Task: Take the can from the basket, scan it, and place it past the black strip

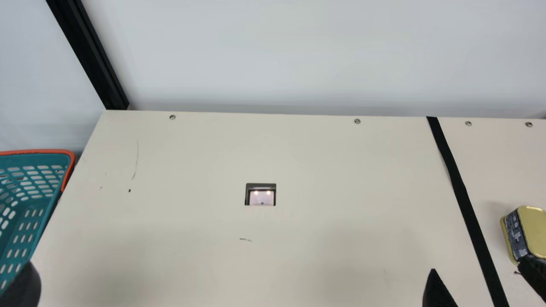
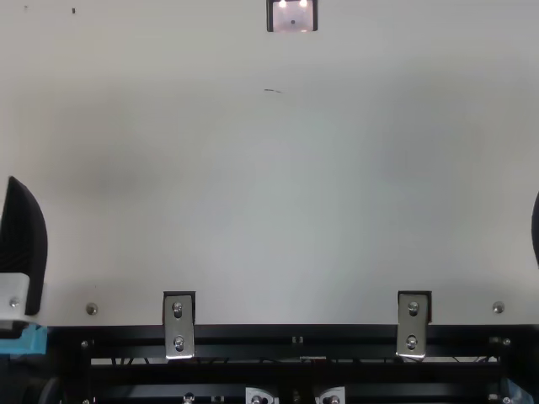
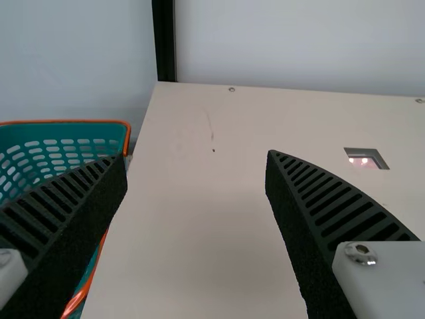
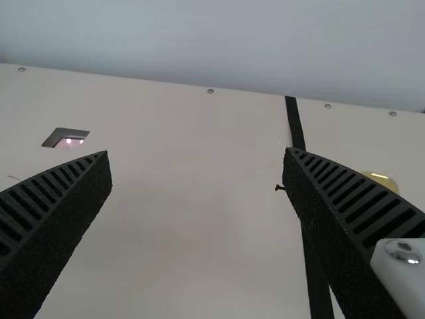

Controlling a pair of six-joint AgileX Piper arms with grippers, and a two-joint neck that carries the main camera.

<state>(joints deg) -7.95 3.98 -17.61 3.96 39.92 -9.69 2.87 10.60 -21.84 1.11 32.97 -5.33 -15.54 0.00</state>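
Observation:
The gold can with a dark label (image 1: 535, 232) stands on the table to the right of the black strip (image 1: 463, 198). My right gripper (image 1: 486, 277) is low at the main view's right, its fingers wide apart, one close to the can's near side. In the right wrist view my right gripper (image 4: 197, 153) is open with nothing between its fingers; part of the can (image 4: 382, 181) shows behind one finger. At the main view's lower left corner is my left gripper (image 1: 25, 285). The left wrist view has my left gripper (image 3: 197, 156) open and empty. The scanner window (image 1: 261, 198) is lit.
A teal basket with an orange rim (image 1: 70, 160) stands at the table's left edge; the part of its inside that shows holds nothing. A pale wall rises behind the table, with a black post (image 1: 91, 55) at the back left. Metal brackets (image 2: 178, 324) line the front edge.

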